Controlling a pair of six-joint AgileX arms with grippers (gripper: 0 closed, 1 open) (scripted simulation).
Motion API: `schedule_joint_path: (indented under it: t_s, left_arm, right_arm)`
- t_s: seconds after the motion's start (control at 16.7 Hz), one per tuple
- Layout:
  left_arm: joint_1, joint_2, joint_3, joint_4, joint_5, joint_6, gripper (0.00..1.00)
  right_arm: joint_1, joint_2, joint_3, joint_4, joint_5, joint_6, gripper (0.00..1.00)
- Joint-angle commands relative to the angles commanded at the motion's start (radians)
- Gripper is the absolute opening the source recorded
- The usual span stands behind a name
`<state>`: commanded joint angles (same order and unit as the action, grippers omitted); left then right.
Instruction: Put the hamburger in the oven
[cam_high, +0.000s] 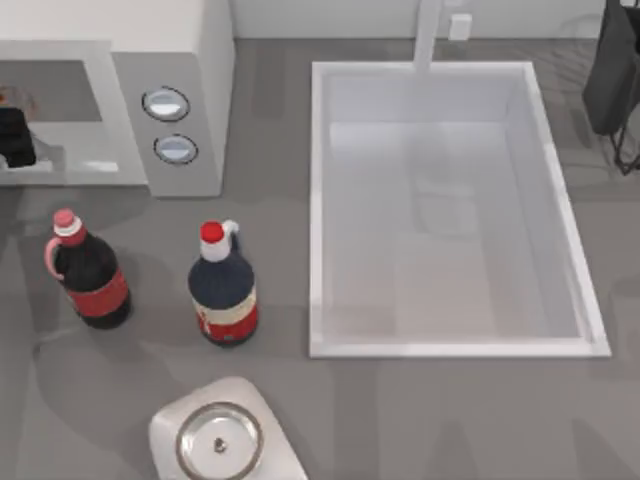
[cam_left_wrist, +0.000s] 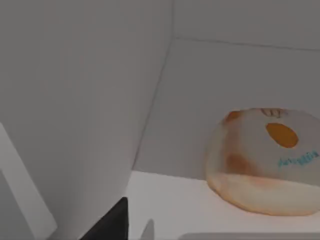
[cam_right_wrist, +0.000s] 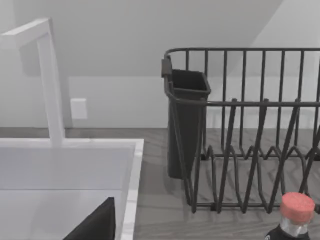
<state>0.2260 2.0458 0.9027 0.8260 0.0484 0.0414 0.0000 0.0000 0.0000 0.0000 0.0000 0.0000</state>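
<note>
Nearest the overhead camera, at the bottom edge of the top view, sits a round steel lid on a pale base. Behind it stand two dark bottles on the grey worktop. At upper left is the white oven, with two silver dials on its grey panel. My left pincer shows as a dark shape at the mouth of the oven cavity; whether it is clenched or released, I cannot tell. A big white sink takes up the right half, and a black dish rack stands at the far upper right corner.

From the left wrist, the hamburger rests on the white oven floor, well clear of the back wall, with no finger touching it.

From the right wrist, a black dish rack stands beside the sink rim, and a bottle's pink cap pokes up in front.

By my judgement the placing is done. Next comes drawing the left arm straight back out without brushing the cavity walls.
</note>
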Motion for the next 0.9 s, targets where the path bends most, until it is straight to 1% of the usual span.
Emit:
schedule_joint_path:
  t_s: [0.54,0.72,0.9]
  left_arm:
    - [0.082,-0.185,-0.424,0.188,0.076,0.042,1.0]
    - [0.099,-0.198,-0.519,0.211,0.092,0.051,1.0]
    - [0.105,-0.183,-0.558,0.206,0.098,0.054,1.0]
  right_arm:
    - [0.0,0.0,0.0,0.0,0.0,0.0,1.0]
    - [0.0,0.0,0.0,0.0,0.0,0.0,1.0]
    - [0.0,0.0,0.0,0.0,0.0,0.0,1.0]
